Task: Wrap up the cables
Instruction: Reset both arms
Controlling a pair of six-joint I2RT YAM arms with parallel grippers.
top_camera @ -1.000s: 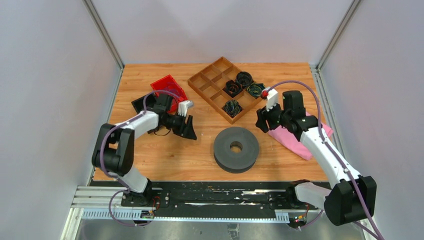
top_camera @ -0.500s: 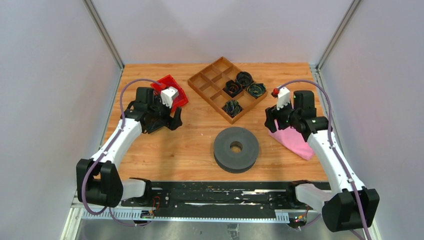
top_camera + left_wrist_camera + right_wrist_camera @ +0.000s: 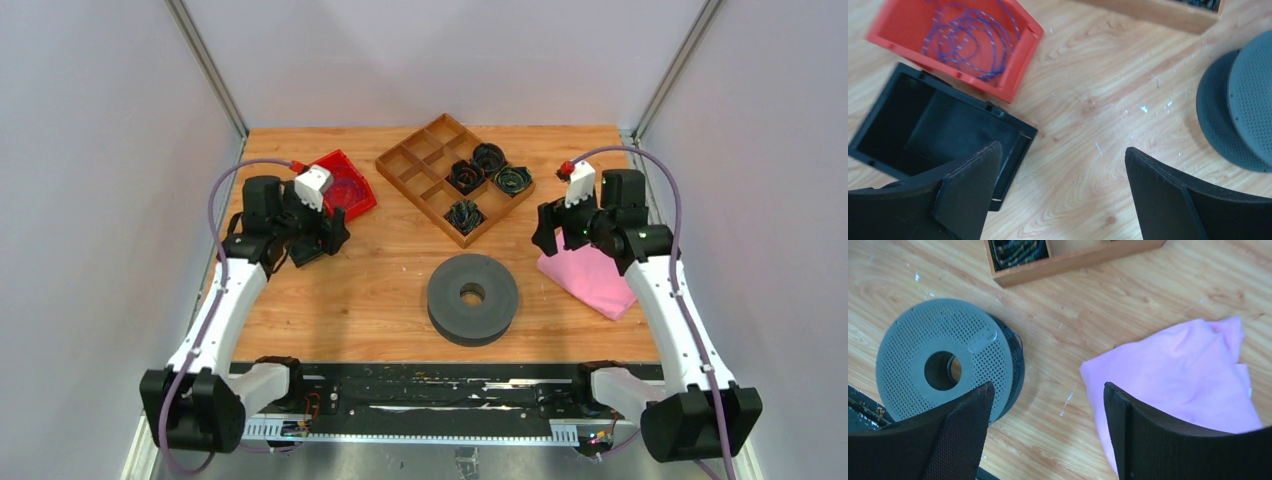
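My left claw covers part of the near edge of the black bin. The grey spool runs off the right edge. My right claw hides part of the pink cloth. From above, the coiled cables are too small to separate.

You have nothing legible here: no word, number, brand or sign can be read in any view. The one candidate is a small pale sticker on the perforated face of the grey spool, and its print is too small to make out.
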